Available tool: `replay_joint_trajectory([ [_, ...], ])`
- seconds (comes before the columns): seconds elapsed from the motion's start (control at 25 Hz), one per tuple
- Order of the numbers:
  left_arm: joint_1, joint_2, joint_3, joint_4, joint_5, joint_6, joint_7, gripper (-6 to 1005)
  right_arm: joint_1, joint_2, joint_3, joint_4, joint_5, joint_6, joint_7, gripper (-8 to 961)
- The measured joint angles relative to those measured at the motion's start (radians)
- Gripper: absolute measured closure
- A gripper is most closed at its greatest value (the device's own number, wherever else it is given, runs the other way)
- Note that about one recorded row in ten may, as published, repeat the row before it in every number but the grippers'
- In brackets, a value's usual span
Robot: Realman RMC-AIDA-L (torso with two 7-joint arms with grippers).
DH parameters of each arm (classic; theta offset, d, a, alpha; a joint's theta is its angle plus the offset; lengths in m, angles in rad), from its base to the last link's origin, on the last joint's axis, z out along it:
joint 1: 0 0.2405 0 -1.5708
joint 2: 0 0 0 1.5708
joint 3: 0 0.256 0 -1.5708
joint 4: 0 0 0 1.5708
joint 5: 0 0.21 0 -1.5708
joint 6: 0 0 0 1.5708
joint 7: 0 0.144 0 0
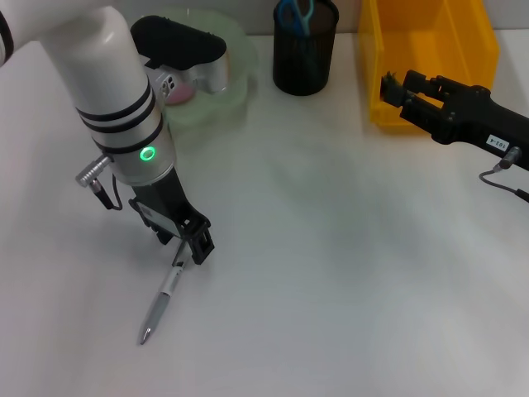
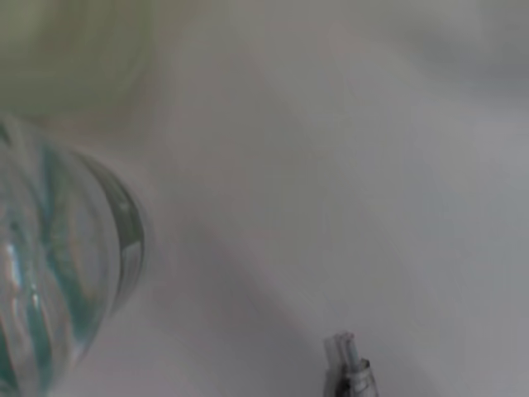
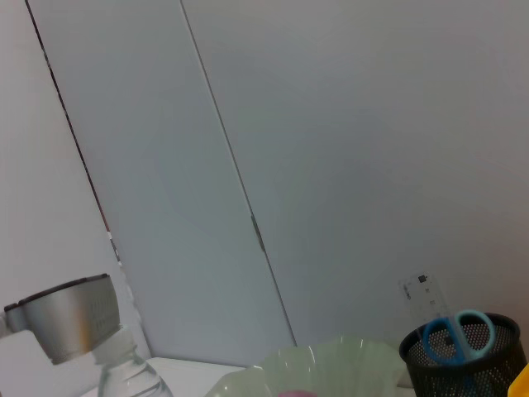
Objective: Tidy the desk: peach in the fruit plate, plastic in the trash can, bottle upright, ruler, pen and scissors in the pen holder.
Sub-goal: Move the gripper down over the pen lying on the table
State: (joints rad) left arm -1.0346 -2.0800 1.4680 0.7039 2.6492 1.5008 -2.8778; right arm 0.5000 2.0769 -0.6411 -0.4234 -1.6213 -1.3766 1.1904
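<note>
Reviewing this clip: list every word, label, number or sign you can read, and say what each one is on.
White tag on the right arm behind the right hand: small dark characters, too small to read with certainty.
Ruler in the pen holder, right wrist view: marks too small to read.
Pen at the left hand: no print visible.
Nothing else carries readable text.

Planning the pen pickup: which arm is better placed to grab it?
Left. The left gripper is down at the upper end of the pen on the desk, while the right gripper hovers far off by the yellow bin.
</note>
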Motion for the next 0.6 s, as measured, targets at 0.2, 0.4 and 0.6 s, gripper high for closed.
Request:
replay_joint_trajectory([
  [0.2, -0.001, 0.0, 0.001, -0.014, 0.0, -0.004, 0.0, 382, 0.0, 0.0, -0.002, 0.0, 0.0, 0.006, 0.0, 486],
  [0.4, -0.002, 0.0, 0.002, -0.014, 0.0, -0.005, 0.0, 384, 0.002, 0.0, -0.007, 0.0, 0.0, 0.011, 0.0, 486],
  [0.6, -0.002, 0.0, 0.002, -0.015, 0.0, -0.006, 0.0, 383, 0.003, 0.0, -0.007, 0.0, 0.0, 0.012, 0.0, 486],
])
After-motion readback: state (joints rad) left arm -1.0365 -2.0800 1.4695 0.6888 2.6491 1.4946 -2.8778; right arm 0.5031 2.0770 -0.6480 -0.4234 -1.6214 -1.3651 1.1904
